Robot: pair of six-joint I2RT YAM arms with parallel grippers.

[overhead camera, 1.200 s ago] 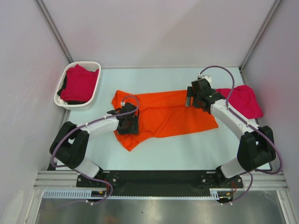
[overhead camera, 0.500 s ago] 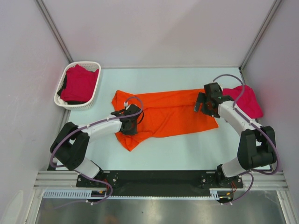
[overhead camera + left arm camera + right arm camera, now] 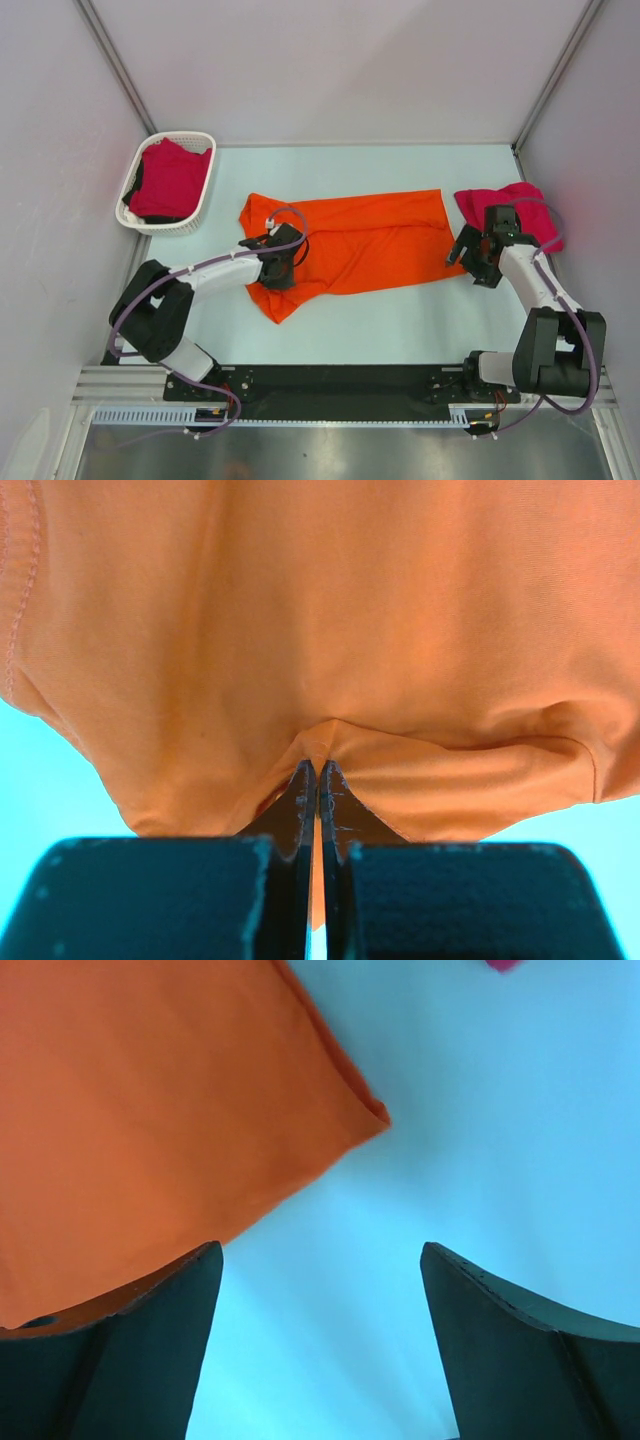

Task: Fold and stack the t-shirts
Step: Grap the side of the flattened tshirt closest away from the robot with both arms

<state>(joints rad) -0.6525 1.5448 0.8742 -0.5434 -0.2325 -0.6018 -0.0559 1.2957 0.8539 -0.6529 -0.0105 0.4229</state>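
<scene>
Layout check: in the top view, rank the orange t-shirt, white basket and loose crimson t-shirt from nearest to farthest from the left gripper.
1. orange t-shirt, centre, pinched by the left gripper.
2. white basket, far-left corner.
3. loose crimson t-shirt, right side.

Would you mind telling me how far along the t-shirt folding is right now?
Done: no finished stack shows. In hand: the left gripper pinches the orange t-shirt; the right gripper hangs open at its corner. Left: folding it, plus the crimson shirt beside it and the pink shirt in the basket.
</scene>
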